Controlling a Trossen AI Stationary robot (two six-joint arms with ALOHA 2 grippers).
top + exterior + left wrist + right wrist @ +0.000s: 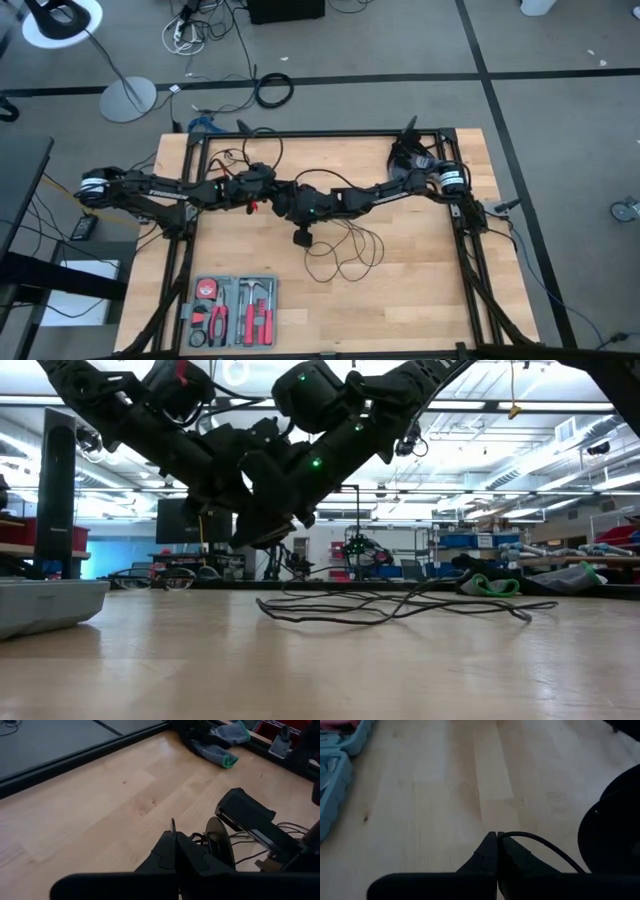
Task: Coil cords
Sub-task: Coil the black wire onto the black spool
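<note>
The left gripper [174,851] and right gripper [497,851] meet above mid-table, fingers pressed together. Each pinches the thin black cord [345,245], whose loops trail on the table [420,290]

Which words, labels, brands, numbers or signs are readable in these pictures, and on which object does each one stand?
None can be read.
Tool case near the table's front edge: the small marks on the tools inside are too small to read.
Left gripper and right gripper: no lettering shows on their dark fingers.
Cord on the table: no tag or print is visible.
Room behind the table, low view: any signs are too blurred to read.
</note>
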